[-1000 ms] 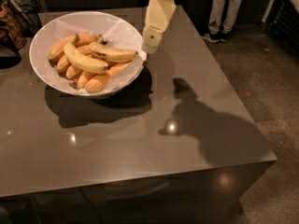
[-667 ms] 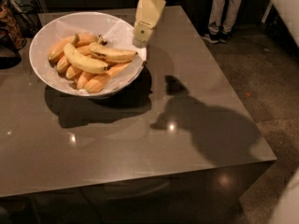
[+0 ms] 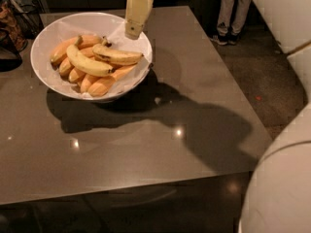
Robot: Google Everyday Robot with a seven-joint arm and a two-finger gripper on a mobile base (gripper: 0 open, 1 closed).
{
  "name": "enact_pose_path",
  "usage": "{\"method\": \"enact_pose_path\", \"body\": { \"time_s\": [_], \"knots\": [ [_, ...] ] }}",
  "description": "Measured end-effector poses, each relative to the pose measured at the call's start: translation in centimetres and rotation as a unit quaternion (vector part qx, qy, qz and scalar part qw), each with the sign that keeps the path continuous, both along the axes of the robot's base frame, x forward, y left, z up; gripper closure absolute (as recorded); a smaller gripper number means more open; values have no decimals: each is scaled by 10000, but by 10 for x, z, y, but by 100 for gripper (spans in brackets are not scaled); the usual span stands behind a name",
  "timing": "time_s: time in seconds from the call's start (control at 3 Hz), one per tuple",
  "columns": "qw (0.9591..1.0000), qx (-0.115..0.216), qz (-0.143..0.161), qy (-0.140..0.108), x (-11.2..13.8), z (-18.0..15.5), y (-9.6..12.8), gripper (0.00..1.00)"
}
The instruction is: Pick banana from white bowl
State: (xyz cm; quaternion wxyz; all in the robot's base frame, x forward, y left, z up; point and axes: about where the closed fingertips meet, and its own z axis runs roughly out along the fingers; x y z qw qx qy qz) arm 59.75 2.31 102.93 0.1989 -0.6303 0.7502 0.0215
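Dim room, with a dark glossy table [image 3: 146,144] filling most of the view and the legs of one standing person [image 3: 232,8] past its far edge. Toward the far left corner of the top, one white bowl [image 3: 53,30], wide and shallow. Inside it, on top of the heap and in the right half, the banana [image 3: 116,57]: yellow, with dark blotches and dark ends. Touching it on the left, one smoother yellow banana [image 3: 85,64], lying diagonally. Beneath both, small orange bananas [image 3: 99,85], probably five or six, but partly covered, so no sure count.

One gripper [image 3: 132,33], cream coloured, hanging above the far right rim of the bowl and pointing down. Open or closed: partly open. Apparently carrying nothing.

Relation that decides the coming move: banana just on the near side of the gripper tip, a little to the left, and lower. Long axis about parallel to the far edge of the table. Probably needed, then: a short travel toward the near edge, then down, closing across that axis, from far side to near side. Only one arm, so no choice of side.
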Motion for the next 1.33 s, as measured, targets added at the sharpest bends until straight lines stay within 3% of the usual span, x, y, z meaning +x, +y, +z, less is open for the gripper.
{"method": "enact_pose_path", "body": {
  "time_s": [0.33,1.33],
  "knots": [
    [9999,-15,102,45,4,-3,15,39],
    [9993,-89,282,238,11,-22,45,41]
  ]
}}
